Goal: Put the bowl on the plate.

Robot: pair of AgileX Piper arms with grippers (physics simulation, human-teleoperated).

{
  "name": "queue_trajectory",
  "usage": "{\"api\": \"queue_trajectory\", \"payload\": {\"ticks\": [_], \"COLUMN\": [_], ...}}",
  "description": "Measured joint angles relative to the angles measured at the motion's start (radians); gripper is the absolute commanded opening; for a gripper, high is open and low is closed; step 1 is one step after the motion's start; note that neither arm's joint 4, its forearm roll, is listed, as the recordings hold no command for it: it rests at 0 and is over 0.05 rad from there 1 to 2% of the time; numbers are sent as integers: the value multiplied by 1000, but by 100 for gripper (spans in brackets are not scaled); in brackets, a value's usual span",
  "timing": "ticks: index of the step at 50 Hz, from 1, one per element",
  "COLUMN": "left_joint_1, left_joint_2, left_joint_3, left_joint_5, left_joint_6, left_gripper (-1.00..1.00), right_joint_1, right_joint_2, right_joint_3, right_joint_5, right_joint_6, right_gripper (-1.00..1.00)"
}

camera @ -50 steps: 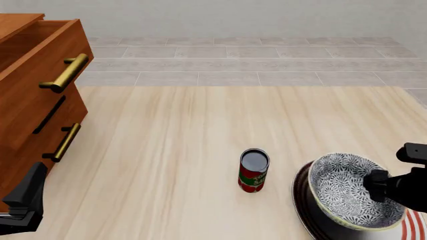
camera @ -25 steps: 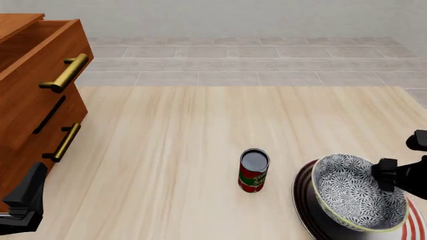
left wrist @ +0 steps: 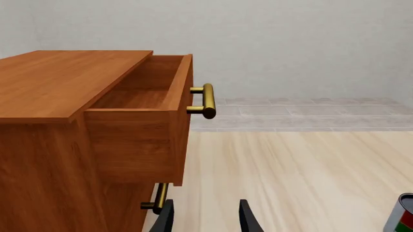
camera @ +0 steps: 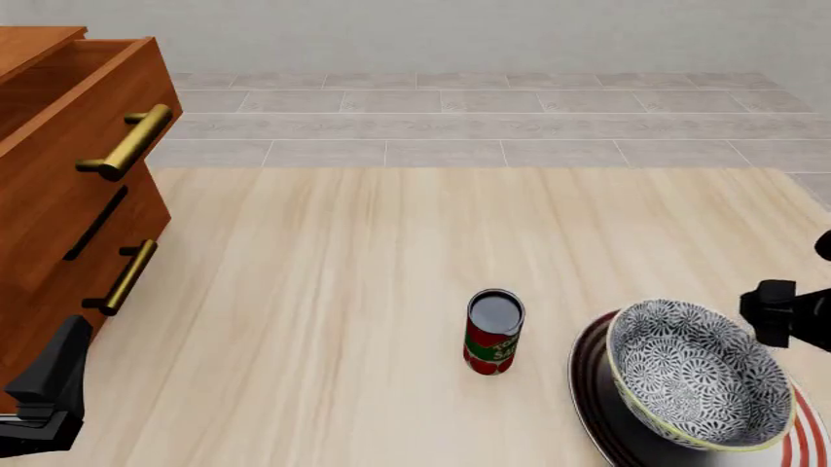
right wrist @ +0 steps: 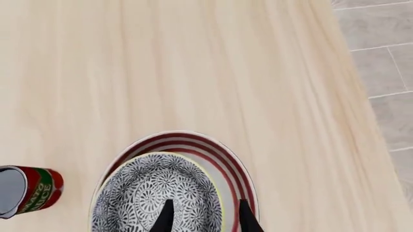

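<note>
Your bowl (camera: pixel 702 374) sits on the plate (camera: pixel 587 389) at the near right of the table (camera: pixel 389 292), toward the plate's left side, its patterned inside facing up. The front view cuts the plate off at the frame's near and right edges, so you see only a dark arc of its left rim and a few red stripes at the corner; the right wrist view shows what that hides: the plate's whole far rim with its red rings, and the bowl's pale rim lying inside that arc. In that wrist view your right gripper (right wrist: pixel 203 217) has its two dark fingertips spread apart above the bowl, grasping nothing, while the front view shows only a dark block of that arm just beyond the bowl's right rim, apart from it. Your left gripper (left wrist: pixel 205 218) also has its fingers parted with nothing between them, near the foot of the wooden cabinet (left wrist: pixel 71 145) at the near left. The left wrist view looks along the pulled-out top drawer (left wrist: pixel 152 104), showing part of its inside, and its brass handle (left wrist: pixel 206 100). The can (camera: pixel 493 332) stands upright just left of the plate, apart from it; its red and green label carries writing, too small to read beyond what looks like "SA" in the front view.
</note>
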State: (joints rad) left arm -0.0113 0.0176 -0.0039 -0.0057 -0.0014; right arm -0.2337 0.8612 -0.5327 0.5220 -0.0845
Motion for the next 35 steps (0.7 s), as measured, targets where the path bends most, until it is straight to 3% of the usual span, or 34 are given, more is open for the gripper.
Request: {"api": "queue_trajectory", "payload": {"ticks": [35], "left_joint_1": [0], "left_joint_2": [0], "left_joint_3": [0], "left_joint_5": [0], "left_joint_6": [0], "left_gripper": [100], "right_joint_1": [52], "right_joint_2": [-57], "right_joint_3": [-211], "right_joint_5": [130], "right_joint_6": [-49], "right_gripper": [100]}}
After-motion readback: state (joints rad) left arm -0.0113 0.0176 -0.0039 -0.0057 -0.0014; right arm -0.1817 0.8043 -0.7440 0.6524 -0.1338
